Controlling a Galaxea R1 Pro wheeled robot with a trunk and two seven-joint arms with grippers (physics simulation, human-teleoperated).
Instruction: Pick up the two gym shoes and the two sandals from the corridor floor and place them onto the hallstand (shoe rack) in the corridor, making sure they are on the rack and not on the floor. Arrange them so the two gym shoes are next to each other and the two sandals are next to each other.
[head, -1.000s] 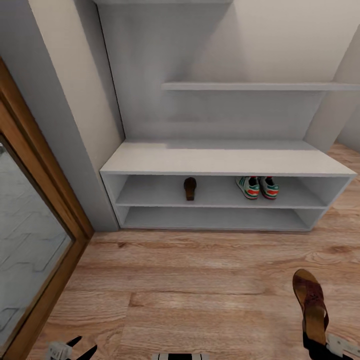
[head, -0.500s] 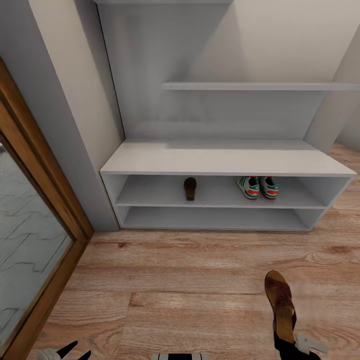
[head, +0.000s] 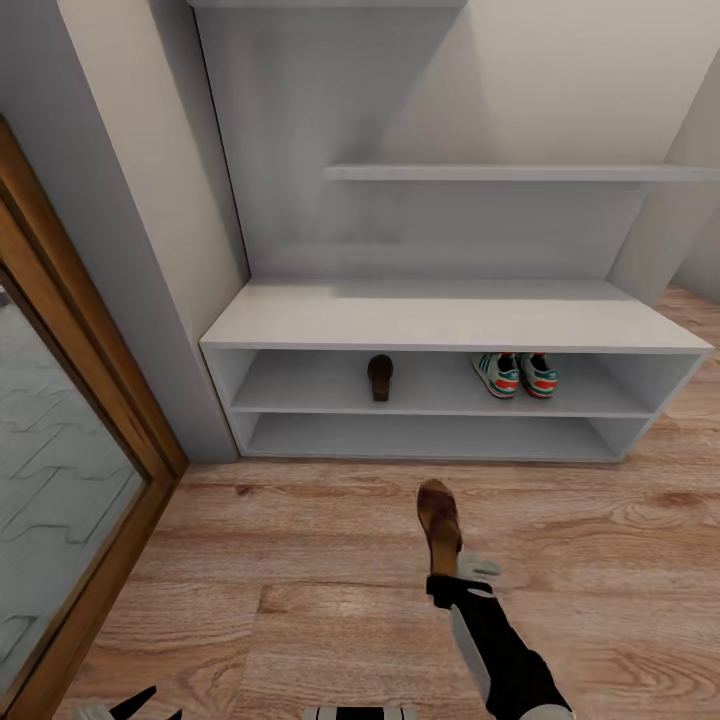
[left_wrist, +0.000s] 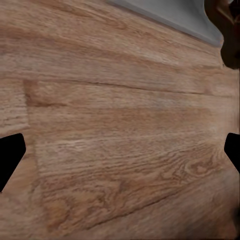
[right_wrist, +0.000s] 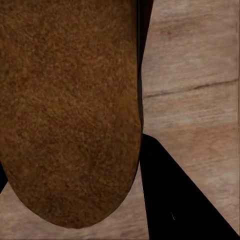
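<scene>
My right gripper (head: 446, 582) is shut on the heel of a brown sandal (head: 438, 524), held above the wood floor (head: 300, 560) with its toe toward the hallstand (head: 450, 320). In the right wrist view the sandal's brown sole (right_wrist: 70, 110) sits against one dark finger (right_wrist: 175, 200). The other sandal (head: 380, 376) lies on the upper open shelf, left of middle. Both gym shoes (head: 515, 374) stand side by side on the same shelf, to the right. My left gripper (head: 145, 703) hangs open low at the left, over bare floor planks (left_wrist: 120, 130).
A wood-framed glass door (head: 70, 470) lines the left side. A grey wall pier (head: 130, 250) stands beside the hallstand's left end. Wall shelves (head: 520, 172) hang above the bench top. The lower open shelf (head: 430, 438) holds nothing.
My right arm has swung left and forward with the sandal, from the lower right corner to the floor in front of the rack's middle. The left gripper has sunk slightly.
</scene>
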